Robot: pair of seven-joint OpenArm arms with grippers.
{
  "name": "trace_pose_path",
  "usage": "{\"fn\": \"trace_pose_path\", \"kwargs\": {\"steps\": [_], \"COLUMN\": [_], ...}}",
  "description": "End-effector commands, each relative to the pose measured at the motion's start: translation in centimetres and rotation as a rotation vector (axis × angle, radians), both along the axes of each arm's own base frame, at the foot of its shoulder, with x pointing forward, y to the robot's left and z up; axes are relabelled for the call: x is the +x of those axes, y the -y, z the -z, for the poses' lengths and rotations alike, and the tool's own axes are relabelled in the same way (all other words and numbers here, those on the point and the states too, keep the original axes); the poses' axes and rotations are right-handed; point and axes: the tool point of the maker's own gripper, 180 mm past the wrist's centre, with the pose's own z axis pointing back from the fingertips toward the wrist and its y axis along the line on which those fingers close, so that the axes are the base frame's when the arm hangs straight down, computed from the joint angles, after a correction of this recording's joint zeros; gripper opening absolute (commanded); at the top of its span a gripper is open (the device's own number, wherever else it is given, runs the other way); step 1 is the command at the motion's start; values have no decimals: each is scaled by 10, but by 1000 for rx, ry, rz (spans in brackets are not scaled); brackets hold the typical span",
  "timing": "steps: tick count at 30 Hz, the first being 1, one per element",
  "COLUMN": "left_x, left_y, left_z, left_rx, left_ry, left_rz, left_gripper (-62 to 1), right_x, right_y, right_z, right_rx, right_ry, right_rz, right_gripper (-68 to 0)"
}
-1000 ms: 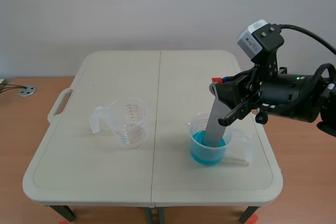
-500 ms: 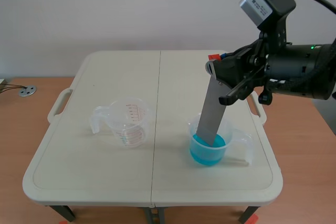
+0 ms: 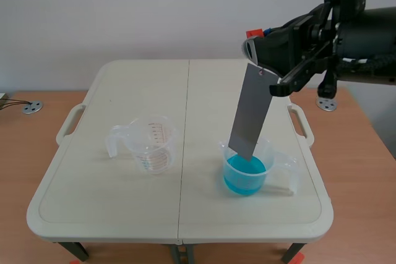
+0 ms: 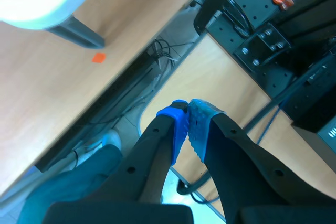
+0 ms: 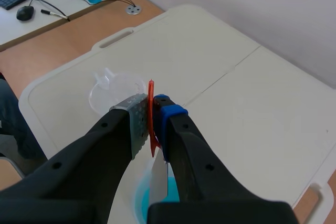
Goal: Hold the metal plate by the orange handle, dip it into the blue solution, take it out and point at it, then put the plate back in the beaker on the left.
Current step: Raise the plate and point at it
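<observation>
Your right gripper (image 3: 265, 60), upper right of frame, pinches the orange handle (image 3: 252, 33); the metal plate (image 3: 250, 112) hangs steeply down-left, lower end at the mouth of the blue-solution beaker (image 3: 226, 153).

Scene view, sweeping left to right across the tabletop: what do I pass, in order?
Empty clear beaker → table's centre seam → beaker of blue solution. The metal plate, held by the right gripper, overlaps that beaker in the picture, so it is left out of the order.
</observation>
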Motion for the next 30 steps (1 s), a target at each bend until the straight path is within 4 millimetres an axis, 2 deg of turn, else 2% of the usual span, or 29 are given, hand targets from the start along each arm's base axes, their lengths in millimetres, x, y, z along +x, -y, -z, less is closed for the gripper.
{"fn": "trace_pose_path", "kwargs": {"steps": [1,8,13,18,24,30], "left_x": [9,45,83,125,166,196], "left_y": [5,7,8,12,33,71], "left_z": [-5,-15,-29,-48,-65,-84], "left_rx": [-20,-35,-39,-46,-64,-125], "left_ry": [33,142,255,378,469,550], "left_rz": [-3,-1,1,11,53,134], "left_gripper": [-578,-578,-578,-578,-578,-578], "right_x": [-1,-6,-9,-9,-9,-9], "right_y": [-1,1,4,7,7,7], "right_z": [-16,-37,-51,-55,-55,-55], "right_rx": [14,20,32,31,31,31], "right_ry": [49,102,144,155,155,155], "right_rz": [-12,-11,-5,3,3,3], "right_gripper": [-665,-665,-665,-665,-665,-665]}}
